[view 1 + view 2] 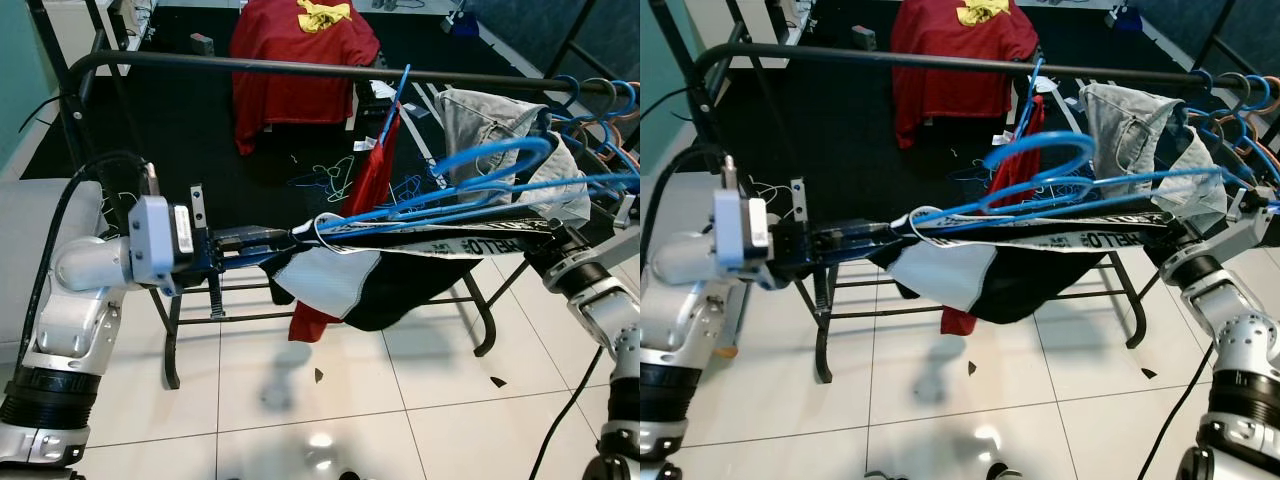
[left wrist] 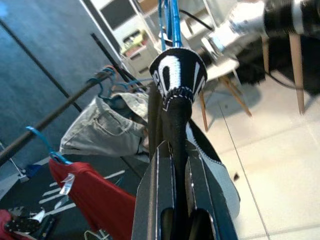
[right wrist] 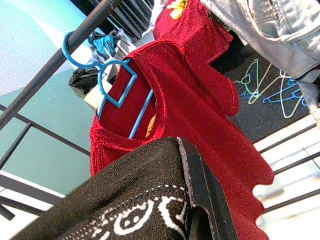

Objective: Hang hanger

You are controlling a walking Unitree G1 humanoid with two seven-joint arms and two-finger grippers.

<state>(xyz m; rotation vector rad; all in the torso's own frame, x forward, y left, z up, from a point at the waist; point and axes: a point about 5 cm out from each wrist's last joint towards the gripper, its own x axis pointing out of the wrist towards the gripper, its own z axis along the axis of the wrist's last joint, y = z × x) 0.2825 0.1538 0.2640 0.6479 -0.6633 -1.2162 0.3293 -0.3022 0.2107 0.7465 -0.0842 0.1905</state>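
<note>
A blue wire hanger (image 1: 470,203) lies almost level in front of the black rail (image 1: 250,65), its hook (image 1: 1035,141) curling up toward the rail. A black and white garment (image 1: 340,285) is stretched between my grippers, with the hanger's left end inside its waistband, and sags below. My left gripper (image 1: 285,240) is shut on the garment and the hanger's left end; in the left wrist view the fingers (image 2: 155,200) squeeze black cloth. My right gripper (image 1: 555,235) is shut on the garment's right end, with one finger (image 3: 205,190) against the patterned cloth. The hanger is held below the rail.
On the rail hang a red shirt (image 1: 375,180) on a blue hanger, grey jeans (image 1: 490,115) and several bare blue hangers (image 1: 600,105) at the right. A red cloth (image 1: 300,60) drapes a chair behind. The rack's frame (image 1: 175,340) stands on white tiles.
</note>
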